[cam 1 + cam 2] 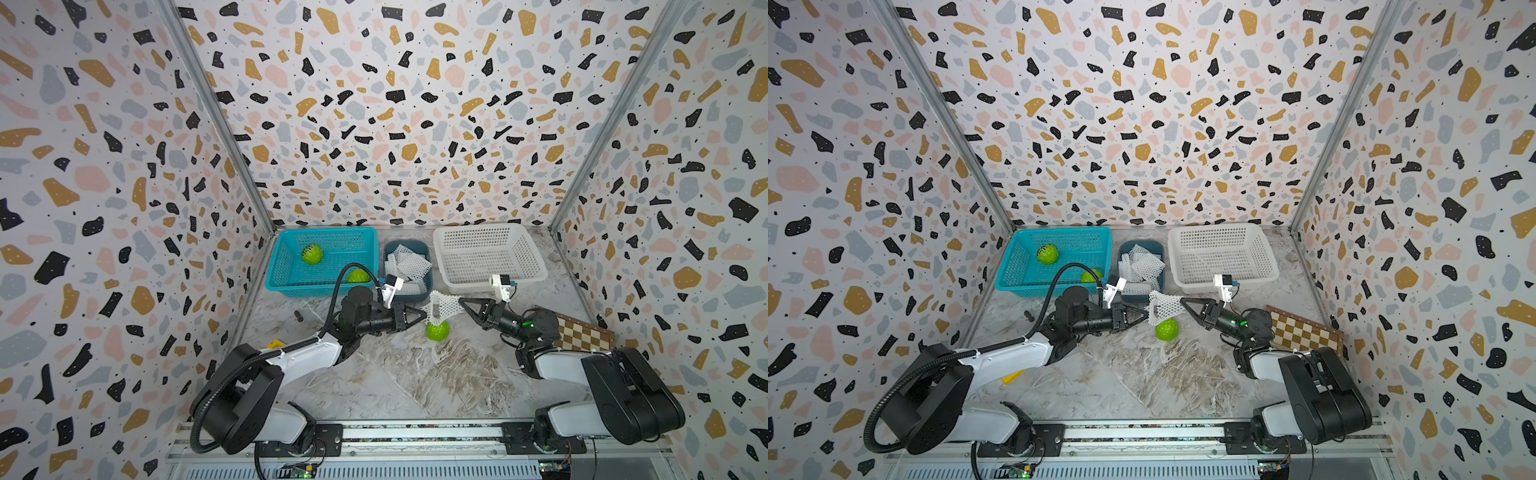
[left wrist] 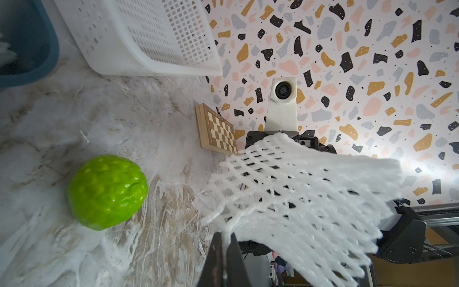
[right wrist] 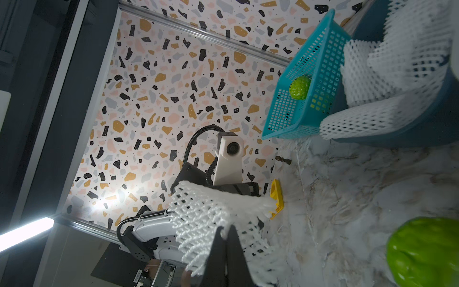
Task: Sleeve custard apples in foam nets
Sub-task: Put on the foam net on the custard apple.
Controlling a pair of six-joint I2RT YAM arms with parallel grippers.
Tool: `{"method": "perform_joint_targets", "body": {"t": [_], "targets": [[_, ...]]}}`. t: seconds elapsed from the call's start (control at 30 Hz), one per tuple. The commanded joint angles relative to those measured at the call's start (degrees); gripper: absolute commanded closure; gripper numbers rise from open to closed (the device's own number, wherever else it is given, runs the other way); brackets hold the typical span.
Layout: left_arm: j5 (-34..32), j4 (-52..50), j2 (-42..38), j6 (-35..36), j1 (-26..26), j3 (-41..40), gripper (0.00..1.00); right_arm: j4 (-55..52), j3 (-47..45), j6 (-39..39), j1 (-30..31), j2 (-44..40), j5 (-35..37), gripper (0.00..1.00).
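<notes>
The left claw (image 1: 422, 315) and right claw (image 1: 462, 301) were each clamped tight on an opposite edge of one net (image 1: 443, 305), which hung spread between their tips above the tabletop (image 1: 415, 374). The apple (image 1: 437, 331) to be sleeved lay on the tabletop below the net, between the two tips. Whether the net's lower fringe touched it could not be told, nor whether each pinch held one wall of the tube or both. To do this well, the pair would probably need to draw apart evenly until the mouth gaped wider than the fruit, centre it, then lower together without tilting. Uneven pull looked likely to tear thin strands or slip an edge, and a glancing touch could roll the fruit away. Two more apples (image 1: 311, 254) waited in the blue basket (image 1: 286, 266), beyond the left claw.
</notes>
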Motion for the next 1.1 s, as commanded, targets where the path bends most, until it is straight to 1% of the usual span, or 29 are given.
{"method": "perform_joint_targets", "body": {"t": [0.0,0.13,0.5,0.83,0.9,1.07], "targets": [[0.86,1.31,0.79,-0.39,0.25,1.92,1.00,-0.74,-0.53,-3.30,-0.33,1.21,0.35,1.00],[0.93,-1.95,2.60,0.64,0.25,2.96,1.00,-1.56,-0.82,-4.87,-0.32,3.40,0.57,1.00],[1.82,-1.16,9.48,0.12,0.25,5.34,1.00,-2.73,-0.52,-8.28,-0.15,9.38,0.62,1.00],[2.65,-1.77,13.93,-0.49,0.34,6.84,1.00,0.75,-0.29,-8.00,-0.15,15.98,0.32,1.00],[2.72,-1.92,14.55,-0.49,0.43,7.02,1.00,1.31,-0.22,-8.06,-0.15,16.47,0.18,1.00],[2.69,-2.07,16.09,-0.58,0.75,7.20,1.00,-1.53,-0.37,-10.09,-0.33,16.41,0.75,1.00]]}}
